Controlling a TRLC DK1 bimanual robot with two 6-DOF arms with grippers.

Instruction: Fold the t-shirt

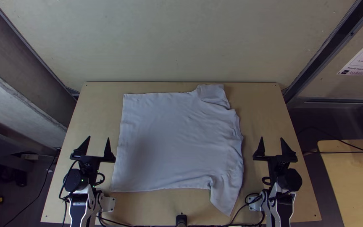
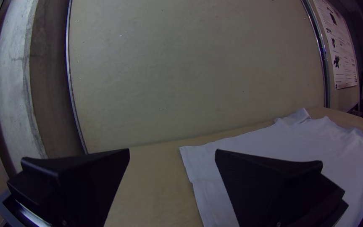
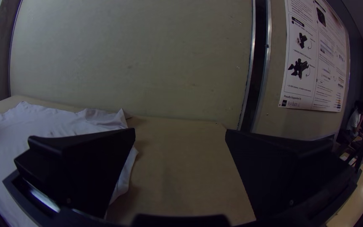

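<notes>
Flanking the t-shirt (image 1: 169,143), our left pincer (image 1: 99,137) and right pincer (image 1: 271,137) are spread; its creases (image 1: 231,126) could skew our fold.

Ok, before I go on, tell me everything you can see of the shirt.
The shirt is pale, soft-looking cloth, spread on the table and unfolded. It lies sideways: a fairly straight edge, probably the hem, at left, and the sleeve end at right. One short sleeve sits at the far right; the other points to the near edge. The body is mostly smooth, the right side creased; I can't make out the collar. Neither the left tool nor the right tool touches it.
</notes>
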